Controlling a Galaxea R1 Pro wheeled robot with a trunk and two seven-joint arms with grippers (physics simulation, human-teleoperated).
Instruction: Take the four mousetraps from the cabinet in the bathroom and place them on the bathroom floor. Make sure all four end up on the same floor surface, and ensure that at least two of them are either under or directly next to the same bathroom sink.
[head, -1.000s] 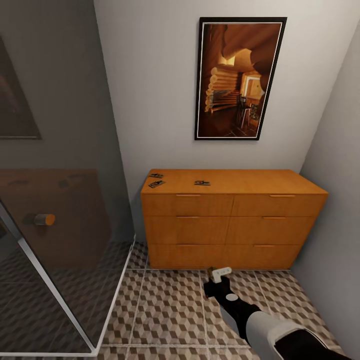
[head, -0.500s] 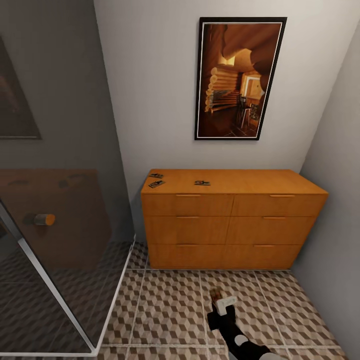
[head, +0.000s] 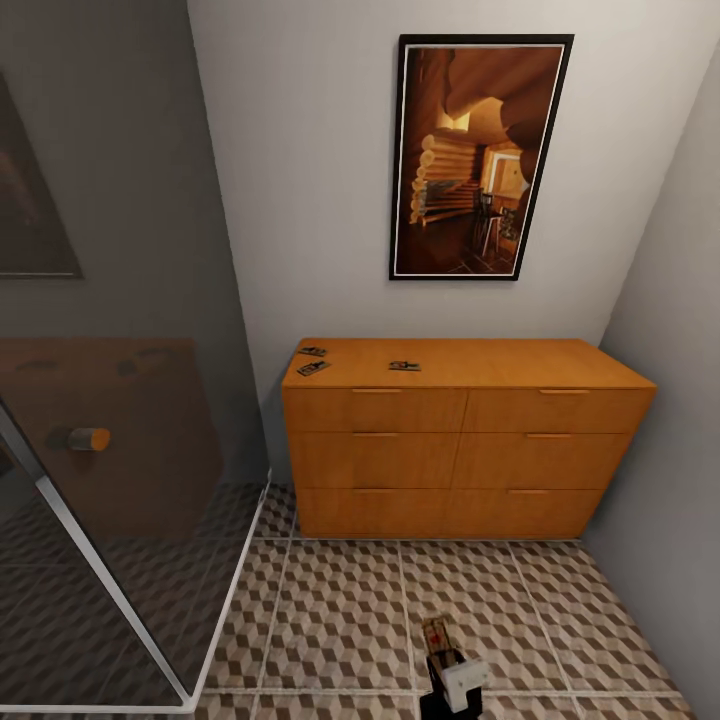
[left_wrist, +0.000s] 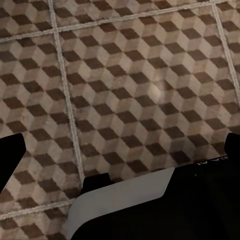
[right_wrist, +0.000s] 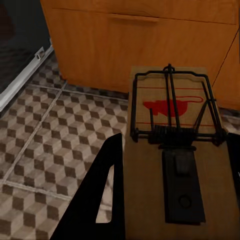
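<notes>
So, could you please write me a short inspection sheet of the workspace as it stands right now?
Surface: bathroom floor, cube-pattern tiles, pale grout.
Job's things: three mousetraps lie on top of the cabinet; a fourth mousetrap sits between the right hand's fingers, low over the tiles.
Clutter: nothing seen.
Grippers: right hand shut on the fourth mousetrap; left hand over bare tiles, whether open or shut cannot be told.
Cables: nothing seen.
Surroundings: framed picture above the cabinet; glass shower screen beside it.

Matt wooden mousetrap (right_wrist: 172, 165) with dark metal wire, smooth orange-brown wood cabinet (head: 465, 440), matt patterned tile floor (head: 340, 620).
</notes>
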